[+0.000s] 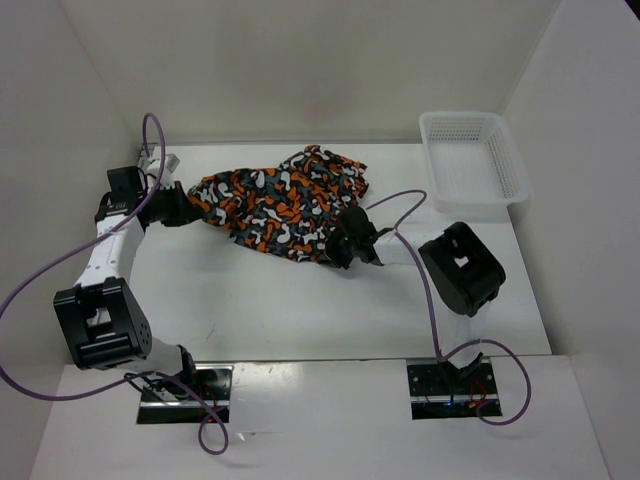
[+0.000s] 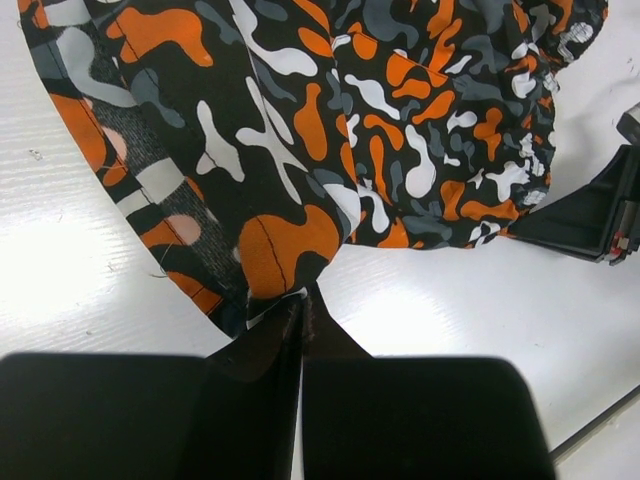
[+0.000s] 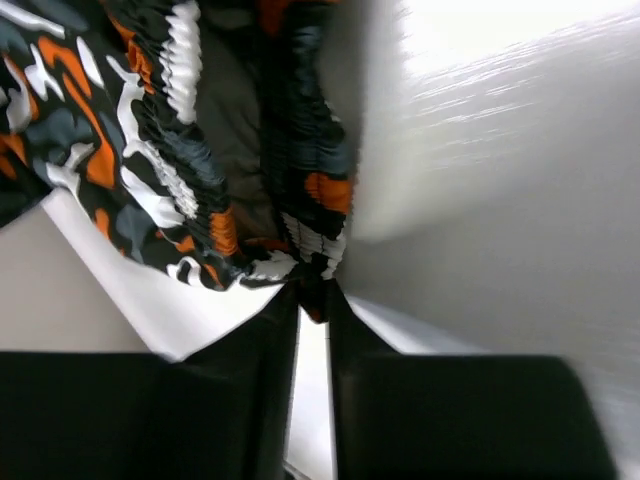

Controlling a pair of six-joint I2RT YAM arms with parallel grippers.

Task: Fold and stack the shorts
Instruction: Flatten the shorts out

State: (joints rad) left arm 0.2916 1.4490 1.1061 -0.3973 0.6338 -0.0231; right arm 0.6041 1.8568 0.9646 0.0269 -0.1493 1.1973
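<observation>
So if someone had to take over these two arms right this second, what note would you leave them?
Left arm: jaws shut on an edge of the shorts, at the cloth's left end.
Right arm: jaws shut on the gathered waistband at the right end.
The shorts lie rumpled on the white table, stretched between the two arms.
The white basket sits at the far right, apart from the cloth.
Done: both ends are gripped.
Left: make the fold, then stack. No neat fold shows yet.

White walls [image 1: 300, 60] enclose a white table [image 1: 300, 310] — brightly lit (glossy sheen).
</observation>
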